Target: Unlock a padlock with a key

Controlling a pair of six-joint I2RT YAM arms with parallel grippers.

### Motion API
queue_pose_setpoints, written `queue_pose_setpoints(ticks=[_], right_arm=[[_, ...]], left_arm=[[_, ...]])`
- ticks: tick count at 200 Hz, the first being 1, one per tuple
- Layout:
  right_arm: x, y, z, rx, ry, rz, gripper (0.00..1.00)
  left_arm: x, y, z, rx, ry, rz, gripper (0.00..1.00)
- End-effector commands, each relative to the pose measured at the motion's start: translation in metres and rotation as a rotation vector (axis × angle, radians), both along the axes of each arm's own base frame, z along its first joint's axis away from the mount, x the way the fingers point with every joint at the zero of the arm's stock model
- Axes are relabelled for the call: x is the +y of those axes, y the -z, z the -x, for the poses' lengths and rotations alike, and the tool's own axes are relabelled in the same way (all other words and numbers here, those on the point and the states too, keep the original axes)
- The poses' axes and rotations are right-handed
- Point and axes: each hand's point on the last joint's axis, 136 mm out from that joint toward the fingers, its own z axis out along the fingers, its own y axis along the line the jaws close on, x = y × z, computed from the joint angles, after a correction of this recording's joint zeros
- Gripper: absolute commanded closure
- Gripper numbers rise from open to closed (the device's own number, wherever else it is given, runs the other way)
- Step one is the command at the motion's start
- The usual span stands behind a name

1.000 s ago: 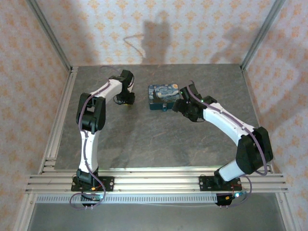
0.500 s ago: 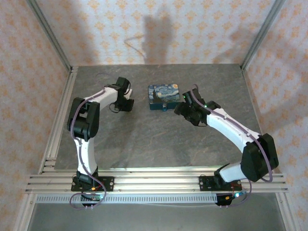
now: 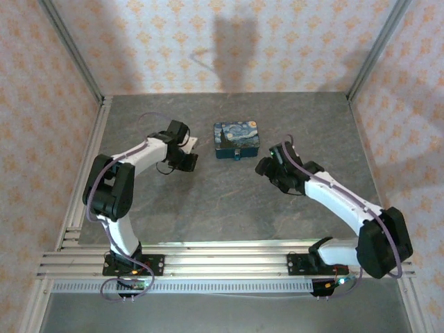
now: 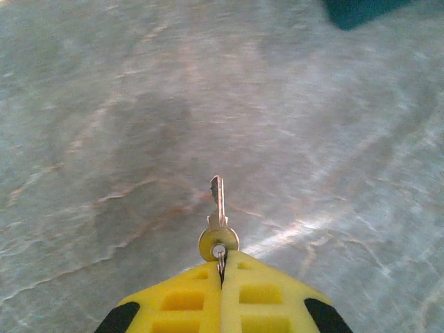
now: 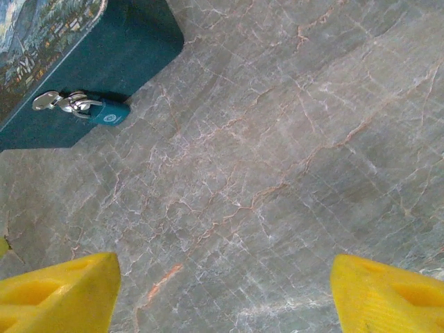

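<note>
My left gripper (image 4: pixel 222 267) is shut on the wire ring of the key (image 4: pixel 219 208). The slim metal key sticks out ahead of the yellow pads, above the bare stone-patterned table. From above, the left gripper (image 3: pixel 184 160) sits left of the box. The padlock (image 5: pixel 107 114) is a small teal body with a silver shackle. It hangs on the front of the blue painted box (image 5: pixel 104 48) and shows from above as a small bit at the box front (image 3: pixel 238 155). My right gripper (image 5: pixel 223 277) is open and holds nothing, a short way back from the padlock (image 3: pixel 266 166).
The blue box (image 3: pixel 236 137) stands at the middle back of the grey table (image 3: pixel 222 201). Aluminium rails run along the left side (image 3: pixel 87 173) and the near edge (image 3: pixel 222 260). Patterned walls close the back and sides.
The left gripper closed on the key's ring and moved toward the near right. The right gripper drew back from the box toward the near side, still open.
</note>
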Motion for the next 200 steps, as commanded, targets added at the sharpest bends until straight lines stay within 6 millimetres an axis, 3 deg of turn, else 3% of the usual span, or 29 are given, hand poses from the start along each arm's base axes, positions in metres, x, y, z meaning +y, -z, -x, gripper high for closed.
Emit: queue_pose_setpoints(ticks=[1,51,87,111,130,144,174,200], right_arm=[[0.007,-0.008,-0.002,-0.051,0.013,-0.070,0.22],[0.028,-0.014,-0.004,-0.085,-0.040,-0.189,0.26],[0.059,-0.045,-0.013,-0.131,-0.128,-0.337,0.30],[0.083,-0.067,-0.018,-0.130,-0.213,-0.427,0.42],[0.103,-0.086,-0.020,-0.136,-0.287,-0.511,0.46],[0.111,-0.100,-0.020,-0.152,-0.332,-0.546,0.46],[0.117,-0.119,-0.017,-0.176,-0.406,-0.544,0.33],[0.122,-0.127,-0.010,-0.171,-0.454,-0.561,0.34]], left_arm=[[-0.012,-0.011,0.016,-0.015,0.096,0.034,1.00],[-0.028,-0.035,0.025,-0.051,0.155,0.094,1.00],[-0.046,-0.074,0.033,-0.161,0.221,0.140,1.00],[-0.060,-0.100,0.038,-0.268,0.265,0.139,1.00],[-0.071,-0.119,0.043,-0.338,0.297,0.154,1.00],[-0.080,-0.131,0.046,-0.374,0.316,0.182,1.00],[-0.096,-0.151,0.053,-0.389,0.348,0.276,1.00],[-0.105,-0.163,0.058,-0.384,0.372,0.327,1.00]])
